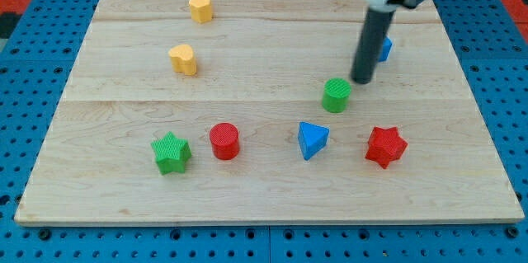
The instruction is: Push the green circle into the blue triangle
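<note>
The green circle (pixel 336 95), a short green cylinder, stands right of the board's middle. The blue triangle (pixel 312 139) lies just below it and slightly to the left, a small gap between them. My tip (pixel 361 80) is down at the board just to the upper right of the green circle, close to it but apart. The dark rod rises from it toward the view's top.
A blue block (pixel 385 48) is partly hidden behind the rod. A red star (pixel 386 146) lies right of the triangle. A red circle (pixel 224 141) and green star (pixel 171 152) sit lower left. A yellow hexagon (pixel 200 7) and yellow heart (pixel 183 59) sit upper left.
</note>
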Available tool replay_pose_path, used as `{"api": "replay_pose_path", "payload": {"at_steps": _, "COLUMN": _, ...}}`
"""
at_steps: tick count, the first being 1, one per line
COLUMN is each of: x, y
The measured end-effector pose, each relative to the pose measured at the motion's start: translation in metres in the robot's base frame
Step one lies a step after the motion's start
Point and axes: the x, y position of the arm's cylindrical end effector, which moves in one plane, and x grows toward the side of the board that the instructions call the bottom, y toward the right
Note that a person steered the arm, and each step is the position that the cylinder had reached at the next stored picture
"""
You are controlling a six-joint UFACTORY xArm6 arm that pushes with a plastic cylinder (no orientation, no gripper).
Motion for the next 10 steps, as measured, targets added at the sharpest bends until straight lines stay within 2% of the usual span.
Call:
{"api": "replay_pose_path", "payload": {"at_steps": 2, "x": 0.04, "y": -0.109}}
{"api": "replay_pose_path", "payload": {"at_steps": 6, "x": 0.041, "y": -0.114}}
{"api": "replay_pose_path", "payload": {"at_steps": 10, "x": 0.05, "y": -0.077}}
